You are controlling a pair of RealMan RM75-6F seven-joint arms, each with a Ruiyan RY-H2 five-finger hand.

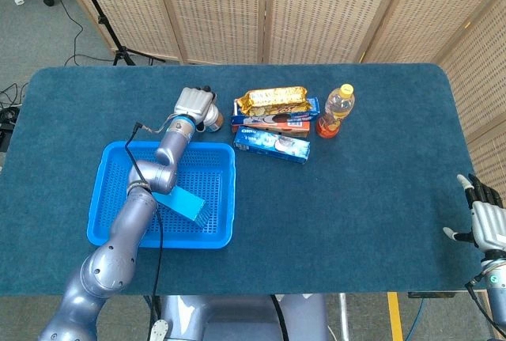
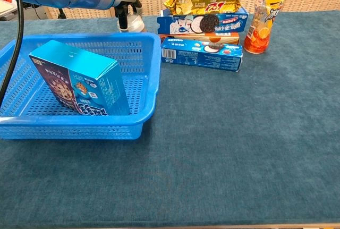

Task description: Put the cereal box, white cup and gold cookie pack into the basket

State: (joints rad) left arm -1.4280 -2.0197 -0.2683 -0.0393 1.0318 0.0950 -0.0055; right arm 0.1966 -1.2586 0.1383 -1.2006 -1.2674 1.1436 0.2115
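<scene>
The white cup (image 1: 212,123) is tipped to one side just beyond the blue basket (image 1: 230,198), mostly covered by my left hand (image 1: 195,104), whose fingers curl round it. In the chest view the left hand (image 2: 125,1) wraps the cup (image 2: 136,23) behind the basket's far rim (image 2: 155,64). The blue cereal box (image 1: 179,201) leans tilted inside the basket (image 2: 79,77). The gold cookie pack (image 1: 273,100) lies on top of stacked boxes to the cup's right (image 2: 204,0). My right hand (image 1: 484,222) hangs open at the table's near right edge, holding nothing.
Two Oreo boxes (image 1: 273,143) (image 2: 204,23) and an orange one lie right of the cup under and in front of the gold pack. An orange drink bottle (image 1: 335,111) (image 2: 264,11) stands further right. Wicker screens stand behind the table.
</scene>
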